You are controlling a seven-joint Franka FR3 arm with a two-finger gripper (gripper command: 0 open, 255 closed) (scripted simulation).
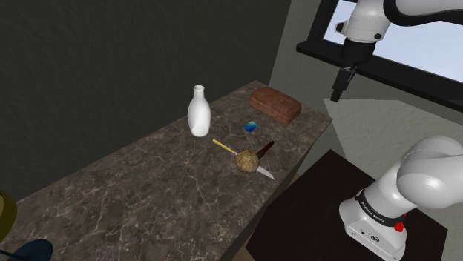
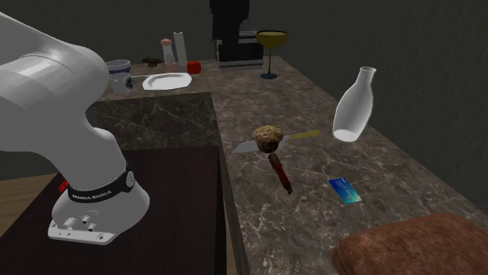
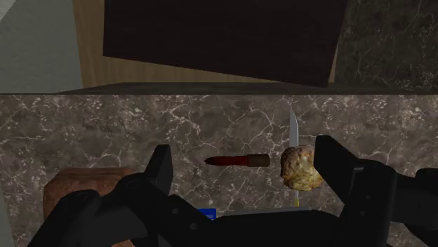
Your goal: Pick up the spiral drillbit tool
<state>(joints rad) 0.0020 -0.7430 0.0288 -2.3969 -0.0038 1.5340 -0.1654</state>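
Dark marbled table [image 1: 148, 193]: black end effector [image 1: 337, 93] hangs high, spread and empty; dark-red tapered drillbit [image 1: 265, 149] lies untouched, pickup not begun.

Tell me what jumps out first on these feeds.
A white bottle stands tall on the dark marble counter. Near the counter's middle a muffin sits on a knife, with the dark red drill bit beside it. The open gripper hangs high over the counter.
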